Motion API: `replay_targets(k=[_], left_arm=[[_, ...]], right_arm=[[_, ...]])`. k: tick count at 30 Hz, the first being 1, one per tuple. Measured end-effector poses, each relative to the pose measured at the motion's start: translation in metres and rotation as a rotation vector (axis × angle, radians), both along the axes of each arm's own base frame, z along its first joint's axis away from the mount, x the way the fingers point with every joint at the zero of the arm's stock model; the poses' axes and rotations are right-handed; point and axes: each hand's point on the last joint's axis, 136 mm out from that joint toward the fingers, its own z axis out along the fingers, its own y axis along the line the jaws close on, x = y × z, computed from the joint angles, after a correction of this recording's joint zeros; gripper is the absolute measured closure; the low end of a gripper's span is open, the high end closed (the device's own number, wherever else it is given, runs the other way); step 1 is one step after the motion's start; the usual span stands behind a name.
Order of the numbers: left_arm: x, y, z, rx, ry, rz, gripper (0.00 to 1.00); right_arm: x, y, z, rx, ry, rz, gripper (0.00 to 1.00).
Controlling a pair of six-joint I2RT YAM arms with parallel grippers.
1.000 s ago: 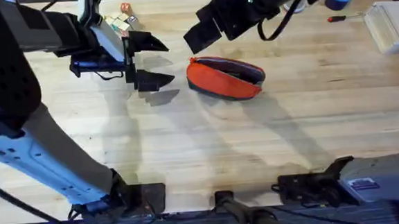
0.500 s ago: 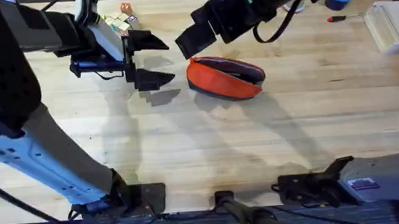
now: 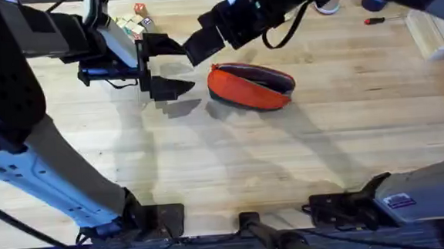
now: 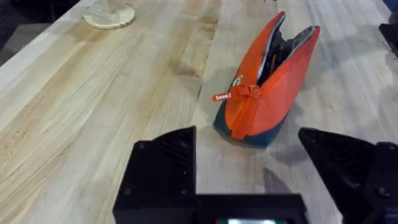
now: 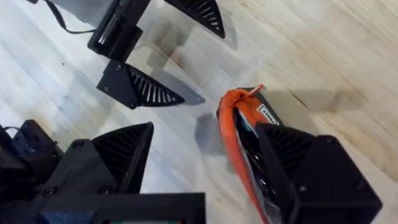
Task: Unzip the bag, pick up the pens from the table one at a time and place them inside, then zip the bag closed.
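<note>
Evenly lit pale wooden planks run beneath soft shadows.

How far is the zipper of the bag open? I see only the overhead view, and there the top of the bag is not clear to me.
Observer: In the left wrist view the bag gapes from its zipper slider to its far end. The slider sits near the end that faces the left arm's jaws.
Operator: Where does the pull tab point?
Observer: The red pull tab sticks out sideways from the slider.
Operator: Are the right arm's jaws open?
Observer: Yes. The right wrist view shows them wide apart over the slider end of the bag, holding nothing.
</note>
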Motion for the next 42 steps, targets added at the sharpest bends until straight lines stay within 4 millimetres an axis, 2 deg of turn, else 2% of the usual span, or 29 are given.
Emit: replay_targets(k=[8, 10, 20, 23, 24, 33, 42], left_arm=[[0.001, 0.0, 0.001, -0.008, -0.006, 0.001, 0.007], [0.001, 0.0, 0.002, -0.011, -0.006, 0.001, 0.007], [0.001, 0.0, 0.002, -0.011, -0.007, 0.001, 0.007], [0.001, 0.0, 0.002, -0.011, -0.007, 0.001, 0.008], [0.001, 0.0, 0.002, -0.011, -0.006, 0.001, 0.007], [0.001, 0.0, 0.002, -0.011, -0.006, 0.001, 0.007], [0.001, 0.0, 0.001, -0.006, -0.006, 0.0, 0.007]], right_arm=[[0.004, -0.003, -0.005, -0.024, 0.0, -0.03, 0.005], [0.009, -0.001, -0.016, -0.061, 0.052, -0.042, 0.005], [0.031, 0.012, -0.021, -0.135, 0.062, -0.055, 0.005], [0.033, 0.013, -0.033, -0.159, 0.08, -0.056, 0.006], [0.035, 0.014, -0.051, -0.187, 0.111, -0.056, 0.006], [0.038, 0.016, -0.06, -0.203, 0.11, -0.034, 0.006], [0.041, 0.019, -0.112, -0.266, 0.191, -0.027, 0.016]])
